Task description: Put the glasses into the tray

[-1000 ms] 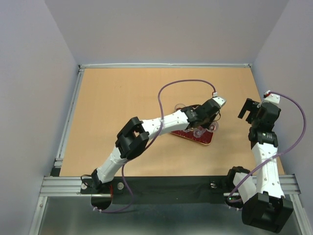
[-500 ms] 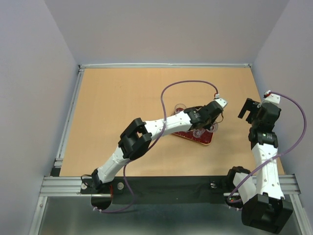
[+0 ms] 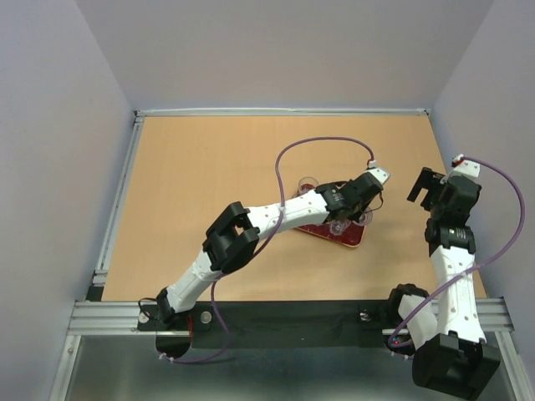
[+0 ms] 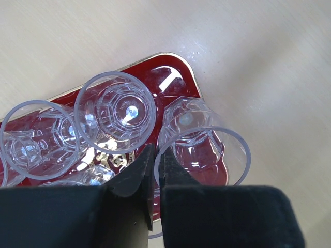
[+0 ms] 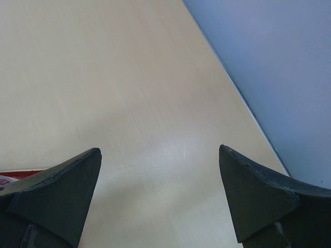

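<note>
Noted left claw [image 4: 154, 168] clamped on rim of small clear tumbler glass [image 4: 207, 139] over dark red tray [image 4: 178, 70], right claw [image 5: 159, 150] spread empty; judged light, slick, breakable.

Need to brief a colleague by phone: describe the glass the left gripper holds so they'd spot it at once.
Find the dark red tray on the table, under the left gripper. At its end by the rounded corner is one clear glass whose wall is pinched between the black fingers. Its neighbours stand outside that pinch.
</note>
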You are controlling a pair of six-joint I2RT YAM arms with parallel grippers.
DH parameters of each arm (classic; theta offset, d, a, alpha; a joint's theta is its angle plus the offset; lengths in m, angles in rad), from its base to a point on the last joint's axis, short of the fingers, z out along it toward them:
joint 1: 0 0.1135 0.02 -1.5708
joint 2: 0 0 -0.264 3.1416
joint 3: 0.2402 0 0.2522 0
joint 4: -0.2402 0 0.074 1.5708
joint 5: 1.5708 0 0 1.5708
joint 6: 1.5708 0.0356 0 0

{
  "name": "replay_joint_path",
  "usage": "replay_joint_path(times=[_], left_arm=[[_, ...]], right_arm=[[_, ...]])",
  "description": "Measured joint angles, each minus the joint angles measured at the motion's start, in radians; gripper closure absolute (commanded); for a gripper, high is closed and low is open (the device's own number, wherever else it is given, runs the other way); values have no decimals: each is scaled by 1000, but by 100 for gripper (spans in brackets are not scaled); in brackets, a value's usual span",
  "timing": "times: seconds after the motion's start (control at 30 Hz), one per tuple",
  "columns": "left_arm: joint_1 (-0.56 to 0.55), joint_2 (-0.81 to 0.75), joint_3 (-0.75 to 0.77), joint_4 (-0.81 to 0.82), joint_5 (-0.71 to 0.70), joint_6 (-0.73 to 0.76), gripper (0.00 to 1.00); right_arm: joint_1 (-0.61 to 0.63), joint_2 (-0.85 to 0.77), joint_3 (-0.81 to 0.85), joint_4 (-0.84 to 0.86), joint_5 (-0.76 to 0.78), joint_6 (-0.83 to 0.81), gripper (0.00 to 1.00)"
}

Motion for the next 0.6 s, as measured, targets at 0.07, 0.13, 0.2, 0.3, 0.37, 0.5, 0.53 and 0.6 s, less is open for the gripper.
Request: replay_joint_path(times=[0.07, 0.13, 0.2, 0.3, 0.37, 0.5, 0.53, 0.6], left_arm=[[0, 0, 0, -1, 0, 0, 85], [0, 0, 0, -1, 0, 0, 84], [0, 0, 0, -1, 0, 0, 83], [0, 0, 0, -2, 0, 2, 81], [0, 1, 0, -2, 0, 3, 80], [0, 11, 2, -2, 0, 3, 79], [0, 13, 2, -2, 0, 3, 79], [0, 21, 2, -4, 0, 5, 78]], right_arm=[[0, 0, 0, 1, 0, 0, 0], [0, 0, 0, 2, 0, 0, 0], [0, 0, 0, 3, 0, 1, 0], [0, 0, 0, 4, 0, 3, 0], [0, -1, 0, 4, 0, 3, 0], [0, -7, 0, 5, 0, 3, 0], [0, -8, 0, 5, 0, 3, 0], [0, -11, 0, 6, 0, 3, 0]])
